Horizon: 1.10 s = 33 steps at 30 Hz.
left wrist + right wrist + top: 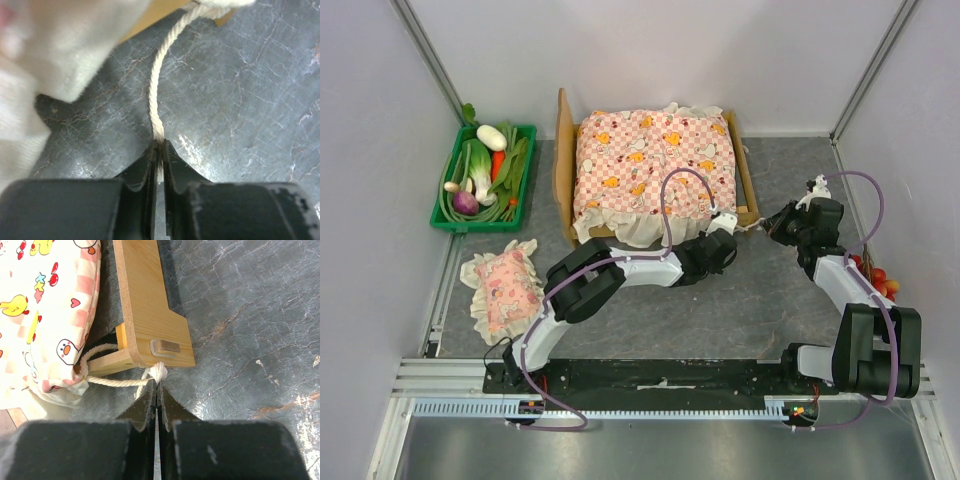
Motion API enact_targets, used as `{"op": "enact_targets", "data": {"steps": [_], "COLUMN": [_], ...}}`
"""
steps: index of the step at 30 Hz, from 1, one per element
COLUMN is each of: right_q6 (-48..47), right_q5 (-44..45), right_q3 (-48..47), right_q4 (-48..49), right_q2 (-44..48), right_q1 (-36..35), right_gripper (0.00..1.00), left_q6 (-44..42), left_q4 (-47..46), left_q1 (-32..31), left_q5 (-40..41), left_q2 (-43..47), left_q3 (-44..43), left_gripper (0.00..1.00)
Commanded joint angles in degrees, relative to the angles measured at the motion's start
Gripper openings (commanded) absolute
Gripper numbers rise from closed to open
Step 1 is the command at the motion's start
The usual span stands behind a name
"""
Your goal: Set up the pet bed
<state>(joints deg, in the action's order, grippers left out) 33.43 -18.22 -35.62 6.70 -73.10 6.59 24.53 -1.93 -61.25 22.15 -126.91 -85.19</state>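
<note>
Evidently the pet bed (562, 150) sits at the back middle of the table (750, 310), headboard to the left, with the checked mattress (655, 160) laid in it and a frill spilling over the near rail. Its wooden frame looks stiff and light, and would likely slide on the smooth grey marbled top if tugged. The rails seem the firm places to grip, since the white cord (115, 382) at its near right corner is thin and limp. The left gripper (159, 146) pinches that cord between closed fingers, and the right gripper (156, 386) is closed on the cord's knot at the corner. A frilled pillow (508, 285) and a green tray (470, 227) of vegetables lie to the left, and pale walls close in on three sides.
</note>
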Motion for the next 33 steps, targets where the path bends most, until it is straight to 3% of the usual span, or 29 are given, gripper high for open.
{"op": "enact_targets", "data": {"steps": [1, 2, 10, 21, 33], "right_q6": [0.14, 0.23, 0.49, 1.46, 3.13], "right_q5": [-0.50, -0.50, 0.46, 4.76, 11.27], "right_q3": [-0.07, -0.15, -0.51, -2.70, -9.38], "right_q4": [2.09, 2.00, 1.92, 1.56, 1.74], "right_q2": [0.77, 0.77, 1.56, 0.59, -2.92], "right_q1": [0.18, 0.18, 0.09, 0.18, 1.50], "right_gripper": [0.04, 0.04, 0.04, 0.02, 0.00], "left_q6": [-1.86, -1.77, -1.33, -1.07, 0.16], "left_q4": [7.12, 7.29, 9.58, 7.30, 6.77], "left_q1": [-1.24, -1.24, -0.62, 2.63, 4.83], "left_q5": [-1.50, -1.67, -0.71, -1.23, -0.27], "left_q2": [-0.18, -0.09, 2.28, 14.14, 18.72], "left_q3": [2.31, 2.31, 2.74, 13.55, 20.59], "left_gripper": [0.07, 0.02, 0.02, 0.02, 0.02]}}
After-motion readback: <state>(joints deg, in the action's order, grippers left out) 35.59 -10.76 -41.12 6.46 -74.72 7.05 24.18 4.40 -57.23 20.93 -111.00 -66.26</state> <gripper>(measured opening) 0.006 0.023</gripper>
